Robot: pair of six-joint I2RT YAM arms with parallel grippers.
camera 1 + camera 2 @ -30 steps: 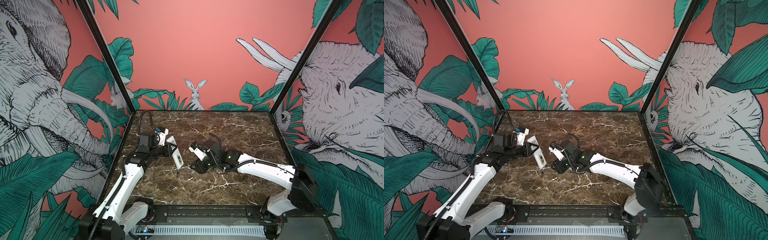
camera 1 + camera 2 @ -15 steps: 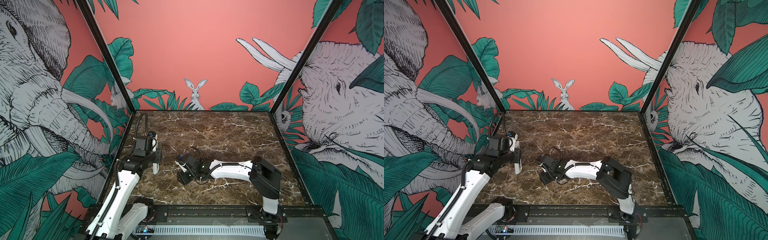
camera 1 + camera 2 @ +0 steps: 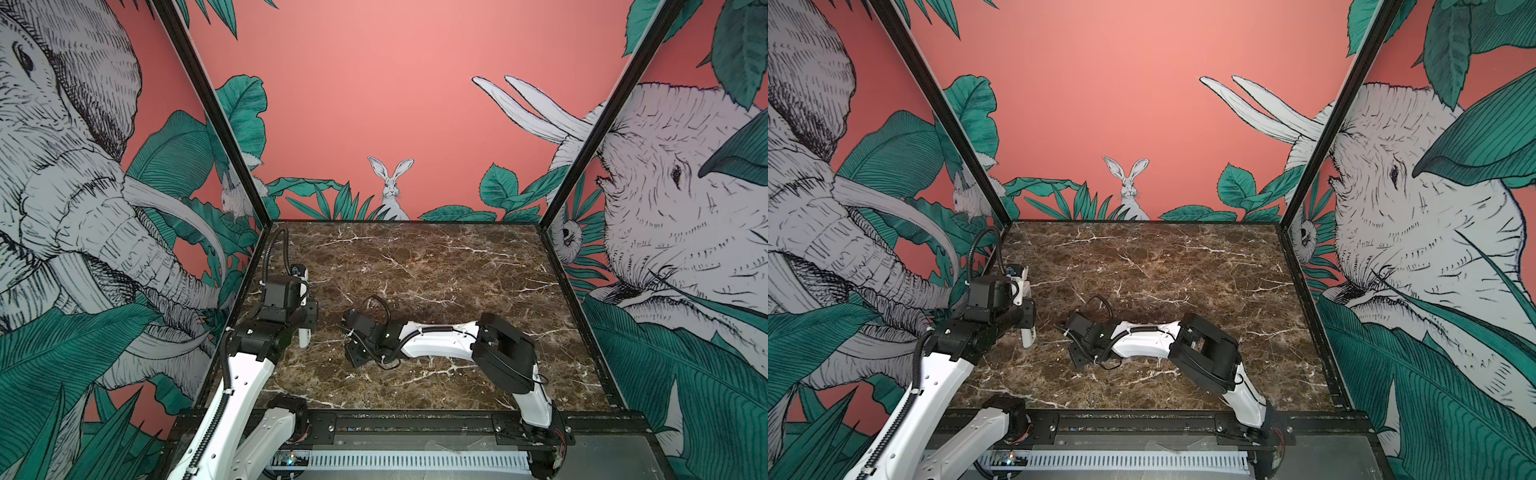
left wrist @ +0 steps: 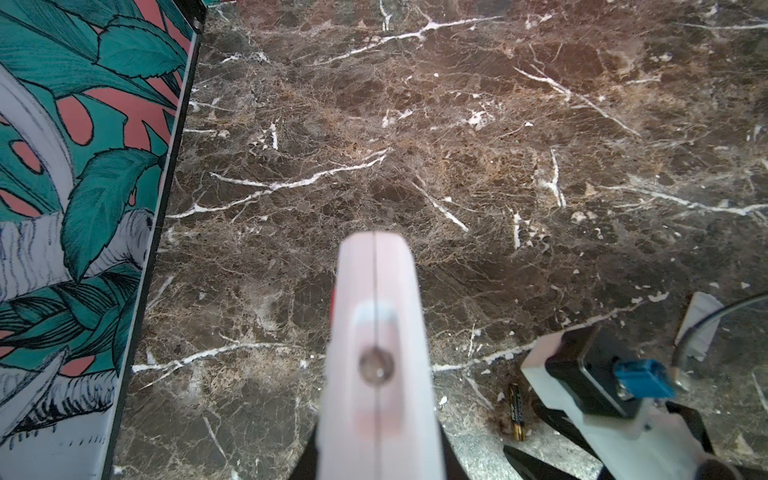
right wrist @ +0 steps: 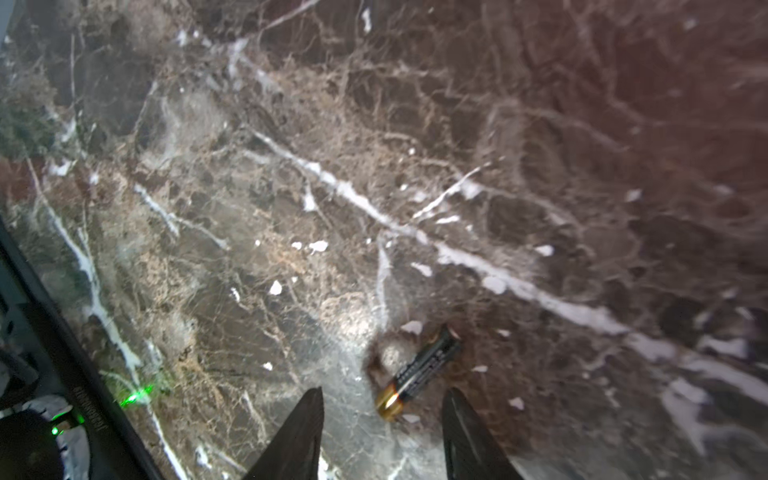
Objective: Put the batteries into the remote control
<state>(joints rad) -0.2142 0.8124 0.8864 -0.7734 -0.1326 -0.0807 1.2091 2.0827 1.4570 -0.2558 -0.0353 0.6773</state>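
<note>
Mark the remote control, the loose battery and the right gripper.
remote control [image 4: 390,282]: left wrist view, on its white end nearest the camera.
battery [image 5: 422,368]: right wrist view, middle of the black body.
right gripper [image 5: 384,391]: right wrist view, midway between its two fingertips.

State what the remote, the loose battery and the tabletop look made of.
Remote control: white plastic, smooth matte, moulded seam down its edge.
Battery: probably metal under a glossy black printed wrap, gold end.
Tabletop: brown marble look, white veins, glossy; possibly laminate.

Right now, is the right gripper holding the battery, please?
No, the battery lies on the marble table between the right gripper's open jaws, touching neither.
</note>
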